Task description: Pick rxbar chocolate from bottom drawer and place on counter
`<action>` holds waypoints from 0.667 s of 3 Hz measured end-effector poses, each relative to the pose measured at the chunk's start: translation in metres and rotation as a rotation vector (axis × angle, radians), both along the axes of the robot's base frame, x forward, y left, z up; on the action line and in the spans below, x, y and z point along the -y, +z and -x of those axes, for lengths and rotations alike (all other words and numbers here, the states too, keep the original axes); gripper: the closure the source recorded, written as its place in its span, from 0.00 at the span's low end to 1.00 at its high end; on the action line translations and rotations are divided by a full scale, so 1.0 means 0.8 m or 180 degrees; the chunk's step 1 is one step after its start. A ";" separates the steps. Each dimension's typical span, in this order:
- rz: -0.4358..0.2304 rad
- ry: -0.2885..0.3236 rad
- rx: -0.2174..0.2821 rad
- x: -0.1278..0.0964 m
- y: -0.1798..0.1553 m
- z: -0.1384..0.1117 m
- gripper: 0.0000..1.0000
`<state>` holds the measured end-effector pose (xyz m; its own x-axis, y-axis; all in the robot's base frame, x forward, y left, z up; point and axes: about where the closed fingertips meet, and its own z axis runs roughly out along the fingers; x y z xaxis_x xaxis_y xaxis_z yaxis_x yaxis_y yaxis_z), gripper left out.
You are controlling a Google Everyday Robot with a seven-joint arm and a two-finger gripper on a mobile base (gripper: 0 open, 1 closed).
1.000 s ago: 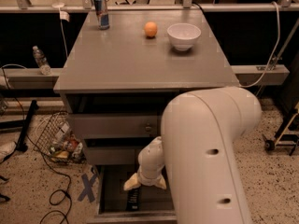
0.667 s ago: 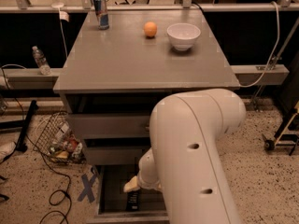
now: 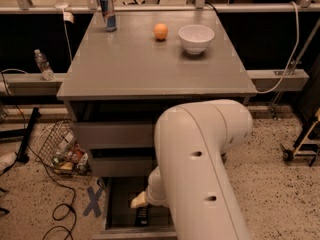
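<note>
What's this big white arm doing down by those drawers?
The robot's arm is bent down in front of the cabinet, with its gripper inside the open bottom drawer. The gripper is right by a dark snack bar, the rxbar chocolate, which lies on the drawer floor. The bar is meant to go up onto the counter, but it has not been lifted yet. On the counter stand a can, an orange and a white bowl.
</note>
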<state>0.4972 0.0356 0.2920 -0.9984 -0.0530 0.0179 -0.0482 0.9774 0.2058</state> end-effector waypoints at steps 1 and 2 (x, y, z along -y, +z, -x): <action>0.0087 -0.0001 0.0057 -0.006 -0.011 -0.007 0.00; 0.0158 0.0017 0.0043 -0.029 -0.041 -0.010 0.00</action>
<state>0.5056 0.0589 0.2591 -0.9983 -0.0577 0.0071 -0.0559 0.9861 0.1565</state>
